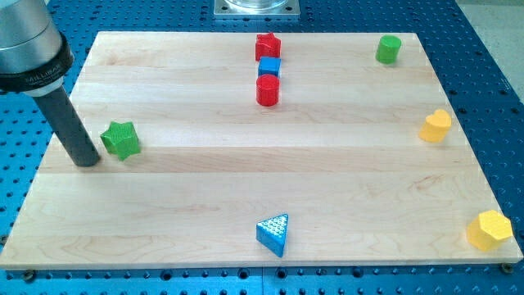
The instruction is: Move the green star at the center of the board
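The green star [121, 139] lies on the wooden board [262, 188] near its left edge, about halfway up the view. My tip [85, 161] rests on the board just left of the star and slightly below it, close to it or touching its left side. The dark rod rises from the tip toward the view's top left corner.
A red star [268, 45], a blue cube [269, 67] and a red cylinder [268, 90] stand in a column at top centre. A green cylinder [388, 49] is top right. A yellow block [436, 126] and a yellow hexagon [490, 229] sit along the right edge. A blue triangle [274, 233] is bottom centre.
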Controlling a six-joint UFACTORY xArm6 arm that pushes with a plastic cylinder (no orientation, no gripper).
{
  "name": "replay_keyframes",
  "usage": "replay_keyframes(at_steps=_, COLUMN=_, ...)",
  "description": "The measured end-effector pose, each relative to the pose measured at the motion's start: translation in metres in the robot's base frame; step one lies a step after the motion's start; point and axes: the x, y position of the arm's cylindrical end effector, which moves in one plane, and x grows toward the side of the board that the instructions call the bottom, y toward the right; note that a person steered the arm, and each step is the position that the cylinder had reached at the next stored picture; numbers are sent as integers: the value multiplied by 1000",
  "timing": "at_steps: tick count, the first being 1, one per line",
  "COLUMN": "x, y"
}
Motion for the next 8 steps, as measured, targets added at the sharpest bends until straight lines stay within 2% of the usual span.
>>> replay_keyframes(at_steps=1, x=-6, y=40)
replay_keyframes(at_steps=3, x=-45, y=167)
replay_keyframes(at_steps=4, x=-53, y=197)
replay_keyframes(at_steps=5, x=-53, y=189)
replay_keyframes(at_steps=7, x=-13, y=98)
replay_keyframes(at_steps=8, x=-12, y=64)
